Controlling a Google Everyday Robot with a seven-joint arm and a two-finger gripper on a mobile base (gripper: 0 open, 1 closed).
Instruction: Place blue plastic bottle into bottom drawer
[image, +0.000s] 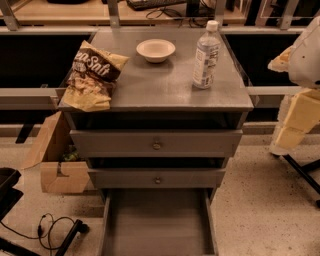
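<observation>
Blue plastic bottle (206, 55) stands upright at the cabinet top's (165, 87) right side. Your gripper (296, 122) hangs well apart, far right; it's open. Grasp mid-label, keep it upright, and lower it into the open bottom drawer (157, 220).

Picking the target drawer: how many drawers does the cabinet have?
3: top drawer under the tabletop, middle drawer below it, bottom drawer lowest, pulled out. None seems hidden. Hand is at the right edge, beside them.
</observation>
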